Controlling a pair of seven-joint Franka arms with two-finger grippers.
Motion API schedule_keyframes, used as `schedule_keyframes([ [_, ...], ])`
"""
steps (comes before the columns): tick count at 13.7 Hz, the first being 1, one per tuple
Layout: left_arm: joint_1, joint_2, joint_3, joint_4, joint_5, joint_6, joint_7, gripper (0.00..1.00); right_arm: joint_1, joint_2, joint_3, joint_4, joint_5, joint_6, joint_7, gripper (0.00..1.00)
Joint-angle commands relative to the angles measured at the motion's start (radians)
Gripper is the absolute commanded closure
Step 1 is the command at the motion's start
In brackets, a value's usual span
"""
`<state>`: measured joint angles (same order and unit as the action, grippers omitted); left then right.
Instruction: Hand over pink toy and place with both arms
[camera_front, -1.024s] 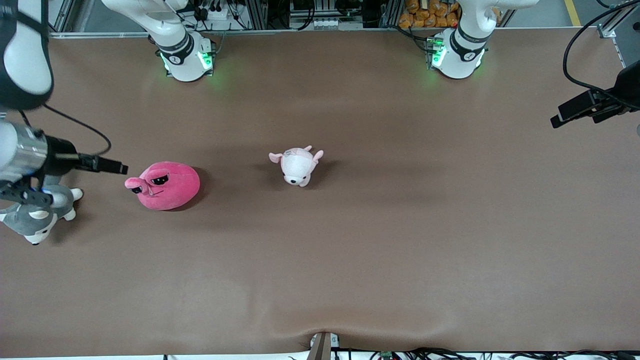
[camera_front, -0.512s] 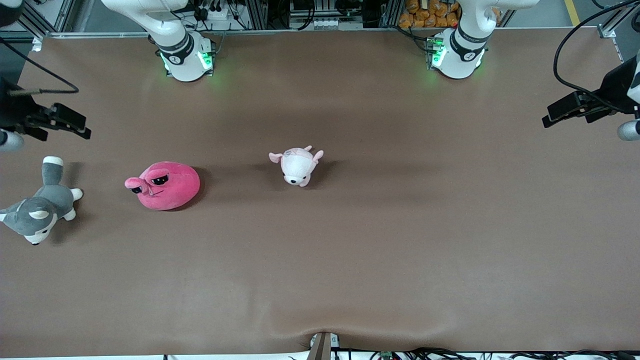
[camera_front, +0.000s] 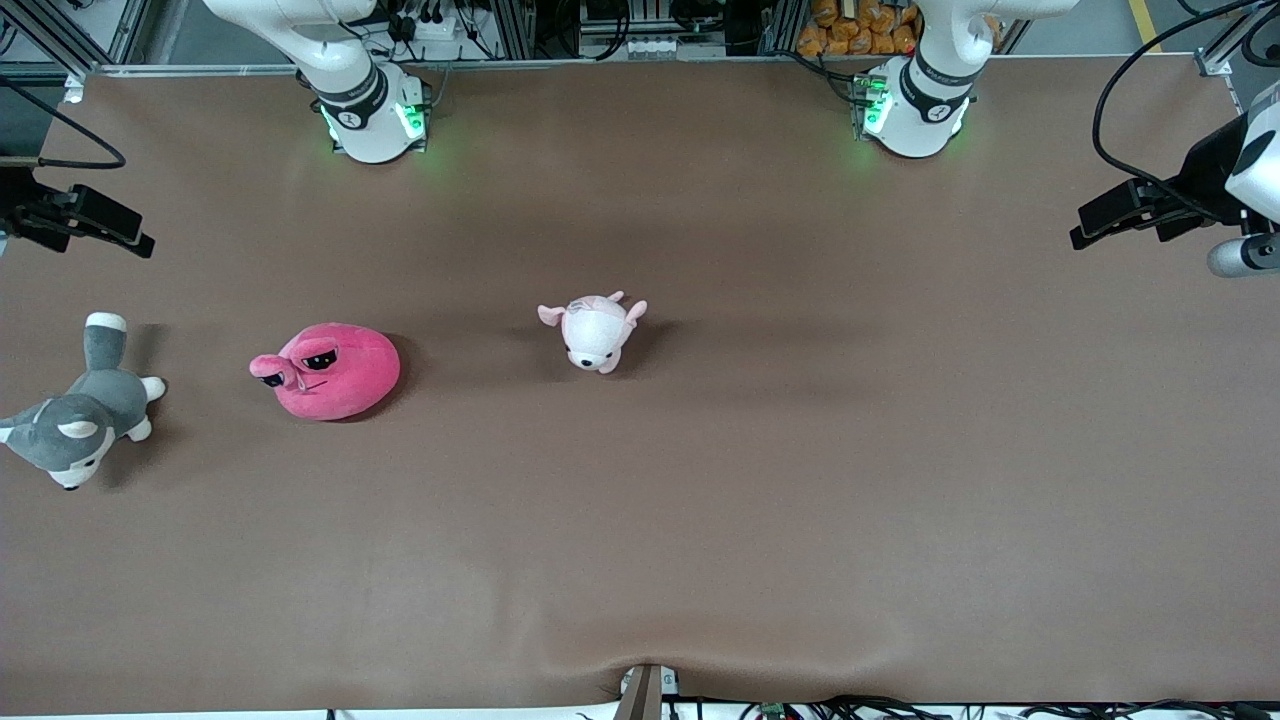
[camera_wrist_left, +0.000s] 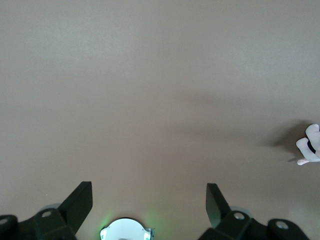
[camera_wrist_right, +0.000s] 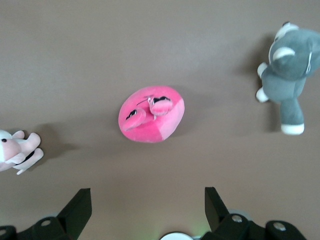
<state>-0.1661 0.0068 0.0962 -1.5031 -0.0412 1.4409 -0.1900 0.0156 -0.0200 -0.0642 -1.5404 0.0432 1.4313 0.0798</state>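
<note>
The pink toy (camera_front: 325, 370), a round hot-pink plush with half-closed black eyes, lies on the brown table toward the right arm's end. In the right wrist view the pink toy (camera_wrist_right: 151, 114) lies well clear of the fingertips. My right gripper (camera_front: 105, 228) hangs open and empty over the table's edge at that end, its fingers (camera_wrist_right: 80, 205) spread wide. At the left arm's end, my left gripper (camera_front: 1110, 215) hangs open and empty over bare table, fingers (camera_wrist_left: 215, 200) wide apart. Neither gripper touches a toy.
A small pale pink-and-white plush animal (camera_front: 592, 332) sits near the table's middle. A grey-and-white plush dog (camera_front: 75, 420) lies at the right arm's end, nearer to the front camera than the pink toy. Both arm bases (camera_front: 370, 115) stand along the robots' edge.
My right arm has pulled away from the pink toy and off the grey dog, toward the robots' side at its end of the table. My left gripper has drifted slightly inward. The toys have not moved.
</note>
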Motion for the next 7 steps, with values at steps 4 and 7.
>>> schedule_keyframes([
  [4, -0.004, -0.03, -0.021, -0.023, 0.029, 0.012, 0.001, 0.0, -0.002, -0.028, 0.009, -0.032, 0.023, 0.015, 0.028, 0.0],
  [7, 0.0, -0.031, -0.021, -0.022, 0.029, 0.01, 0.001, 0.0, 0.003, -0.028, 0.009, -0.03, 0.02, 0.018, 0.026, 0.0],
])
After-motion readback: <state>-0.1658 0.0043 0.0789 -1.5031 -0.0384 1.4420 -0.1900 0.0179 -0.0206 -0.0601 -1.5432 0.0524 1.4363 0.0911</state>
